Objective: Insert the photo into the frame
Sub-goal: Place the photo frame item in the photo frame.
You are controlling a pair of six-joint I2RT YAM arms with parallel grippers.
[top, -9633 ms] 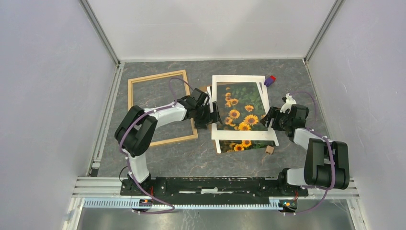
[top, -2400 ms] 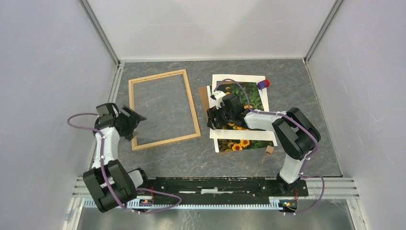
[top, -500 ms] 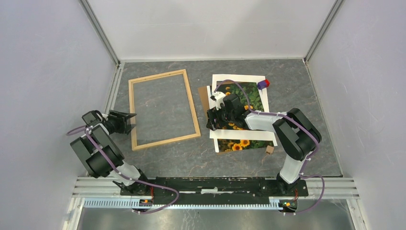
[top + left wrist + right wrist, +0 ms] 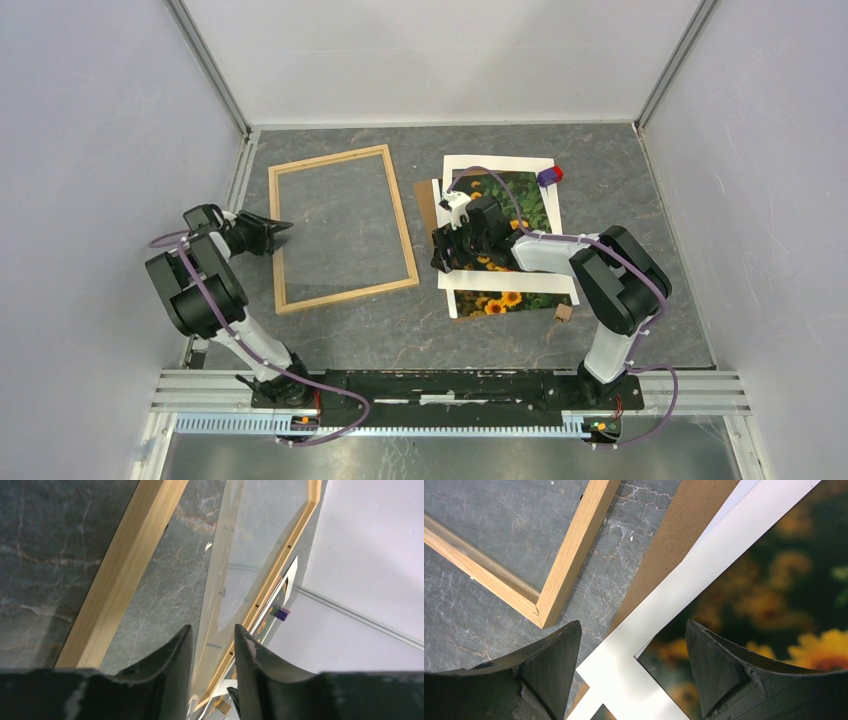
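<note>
Frame (image 4: pixel 400 215): large rect. of thin light-wood strips, lying flat on the table (image 4: pixel 620 180), left of centre, long axis running away from the arm bases, turned slightly off square. Table's grey marble pattern shows through its opening; a clear pane seems to sit inside. No print in it. Photo (image 4: pixel 527 203): orange-yellow sunflowers on dark green leaves, lying flat, face up, right of the frame and apart from it. Partly covered by a white mat (image 4: pixel 500 164); seen through the mat's window, w/ a strip poking out past the mat's near edge.
</note>
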